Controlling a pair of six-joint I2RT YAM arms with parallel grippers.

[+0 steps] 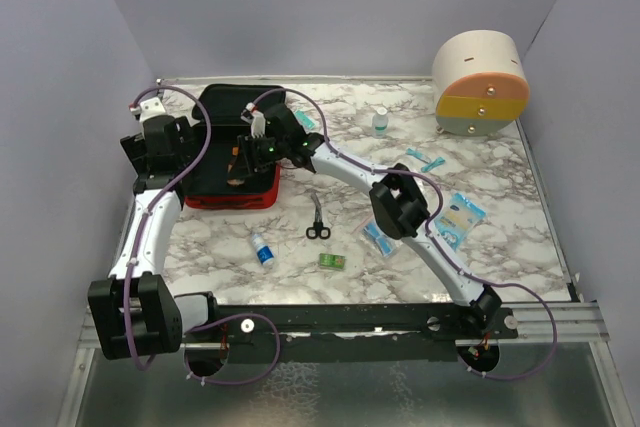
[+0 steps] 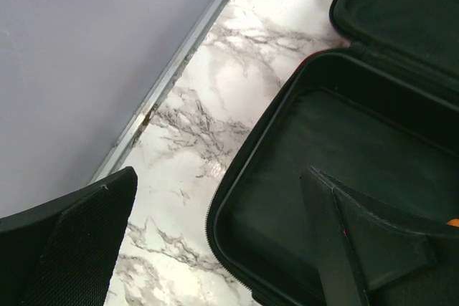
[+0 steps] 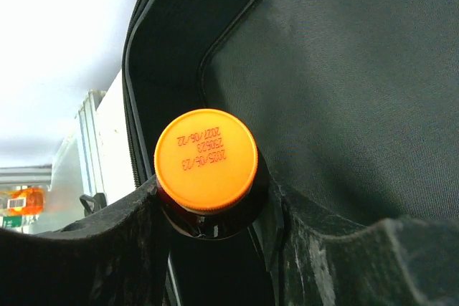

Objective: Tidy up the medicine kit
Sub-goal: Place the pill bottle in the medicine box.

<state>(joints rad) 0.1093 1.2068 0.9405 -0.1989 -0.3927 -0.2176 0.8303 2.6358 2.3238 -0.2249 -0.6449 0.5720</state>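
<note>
Open red medicine kit [image 1: 230, 197] on a marble table [image 1: 500, 162]
Overhead, the kit sits left rear. Only the right wrist view shows the right gripper [image 3: 211, 223] clamped on an orange-capped bottle [image 3: 206, 159] inside the black lining; the left wrist view shows the left gripper [image 2: 208, 249] spread wide, raised beside the kit

The orange-capped bottle [image 3: 206, 159] is hiding its dark body between the fingers [image 3: 93, 249] of the right gripper [image 3: 211, 241], while the medicine kit [image 2: 344, 134] is running off the left wrist view's right edge.
</note>
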